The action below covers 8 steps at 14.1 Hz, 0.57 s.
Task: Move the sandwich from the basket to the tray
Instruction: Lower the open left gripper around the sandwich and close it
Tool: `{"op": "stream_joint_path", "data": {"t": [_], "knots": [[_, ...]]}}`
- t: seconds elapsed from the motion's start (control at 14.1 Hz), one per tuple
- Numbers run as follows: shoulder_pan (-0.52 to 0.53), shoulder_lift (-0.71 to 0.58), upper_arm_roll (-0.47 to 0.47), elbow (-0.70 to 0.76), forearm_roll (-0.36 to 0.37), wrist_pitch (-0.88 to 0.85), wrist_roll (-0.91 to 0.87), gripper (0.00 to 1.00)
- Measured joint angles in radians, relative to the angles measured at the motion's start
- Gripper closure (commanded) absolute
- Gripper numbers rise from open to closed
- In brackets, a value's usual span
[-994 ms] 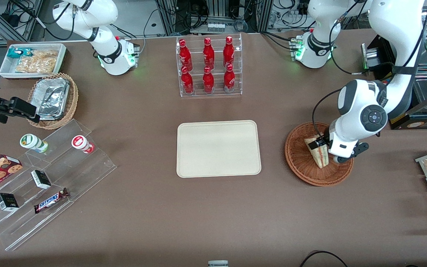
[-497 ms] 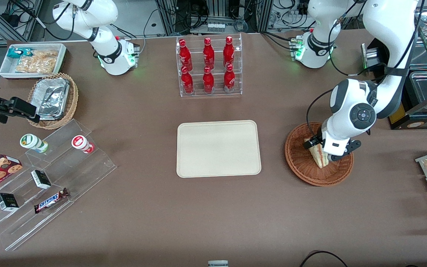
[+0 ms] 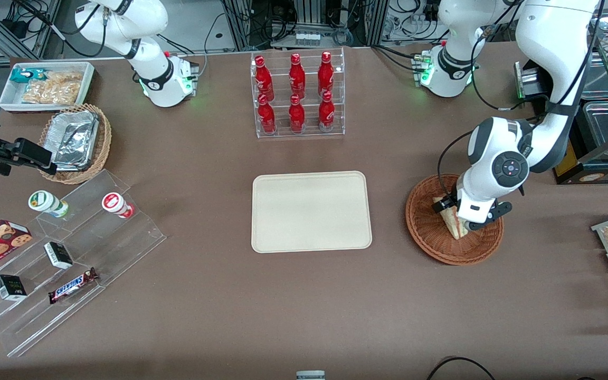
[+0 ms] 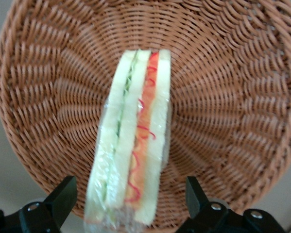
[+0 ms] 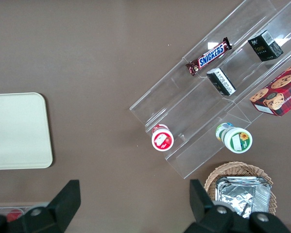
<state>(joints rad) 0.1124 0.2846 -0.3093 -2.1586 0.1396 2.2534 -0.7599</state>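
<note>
Arm shell: glossy white rounded links, dark grey joint bands.
Gripper [image 3: 459, 212]: black fingers.
Cable: thin black loop.
Base: green light.

A wide brown table [image 3: 203, 311] spreads under me, evenly lit. At its edge farthest from the front camera stand metal frames [image 3: 304, 21] strung with dark cables [image 3: 230, 26].

sandwich [image 4: 133, 145]: white, red, green | basket [image 4: 223, 121]: reddish-brown weave | tray [image 3: 312, 211]: cream
</note>
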Motion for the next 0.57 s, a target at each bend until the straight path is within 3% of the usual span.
{"op": "stream_joint_path", "data": {"t": [0.07,0.21,0.5,0.57], "knots": [[0.003,0.001,0.002,0.000,0.008,0.003,0.000,0.18],[0.009,0.005,0.003,0.000,0.015,0.015,0.000,0.40],[0.012,0.029,0.003,0.000,0.015,0.052,0.000,0.65],[0.012,0.030,0.003,0.001,0.015,0.052,0.000,0.84]]}}
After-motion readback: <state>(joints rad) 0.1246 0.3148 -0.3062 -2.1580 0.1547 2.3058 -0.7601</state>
